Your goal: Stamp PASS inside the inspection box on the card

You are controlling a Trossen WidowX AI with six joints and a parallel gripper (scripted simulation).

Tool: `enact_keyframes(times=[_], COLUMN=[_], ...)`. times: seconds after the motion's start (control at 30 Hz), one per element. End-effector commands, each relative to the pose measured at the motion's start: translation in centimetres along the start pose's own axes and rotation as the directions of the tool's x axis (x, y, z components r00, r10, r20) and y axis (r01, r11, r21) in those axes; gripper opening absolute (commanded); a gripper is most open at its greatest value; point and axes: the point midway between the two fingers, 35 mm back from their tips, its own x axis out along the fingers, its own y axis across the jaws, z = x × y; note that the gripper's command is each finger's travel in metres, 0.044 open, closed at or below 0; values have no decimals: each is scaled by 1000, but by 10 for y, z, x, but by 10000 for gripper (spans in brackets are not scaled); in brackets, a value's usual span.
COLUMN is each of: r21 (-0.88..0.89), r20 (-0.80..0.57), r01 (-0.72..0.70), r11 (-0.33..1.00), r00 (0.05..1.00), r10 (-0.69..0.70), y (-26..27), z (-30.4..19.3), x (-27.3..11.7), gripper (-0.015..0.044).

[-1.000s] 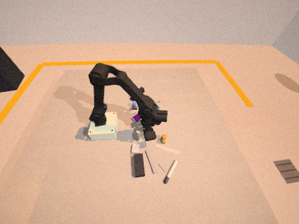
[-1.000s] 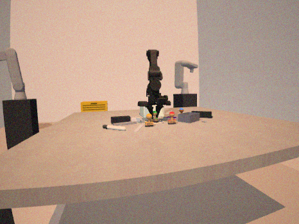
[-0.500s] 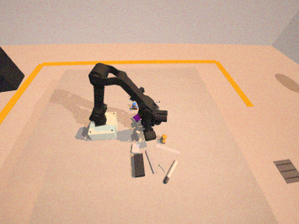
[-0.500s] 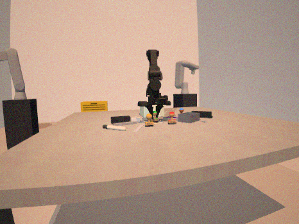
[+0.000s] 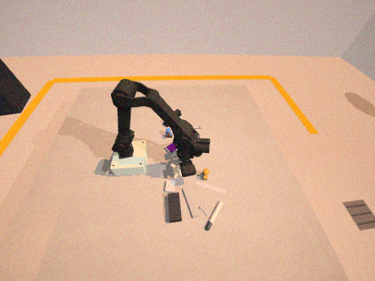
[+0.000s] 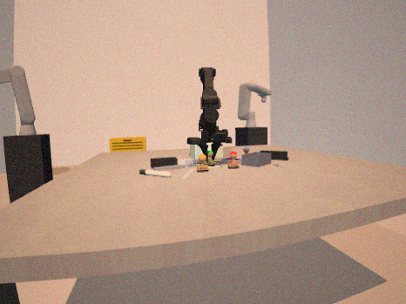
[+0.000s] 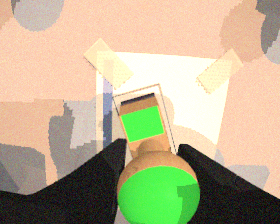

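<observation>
1. Right, the gripper [image 6: 210, 156] [image 7: 151, 150] has its fingers closed on the green-topped stamp [image 6: 211, 158] [image 7: 158, 187].
2. That stamp sits over the outlined box [image 7: 161, 90] on the white card [image 7: 192, 110]; whether it touches, I can't tell.
3. Tape strips [image 7: 109, 64] [image 7: 219, 71] cross two card corners.
4. An orange-knobbed stamp [image 5: 205, 174] [image 6: 202, 163] stands nearby.
</observation>
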Motion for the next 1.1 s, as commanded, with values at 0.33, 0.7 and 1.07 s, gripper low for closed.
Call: enact_keyframes(times=[0.33,0.7,1.07], r21=[6,6,6], r20=[-2,-2,-2], r01=[2,2,2], r11=[1000,1000,1000], r00=[1000,1000,1000], r10=[-2,-2,-2], y=[0,0,-1], z=[0,0,0], x=[3,3,-2], gripper=[0,0,0])
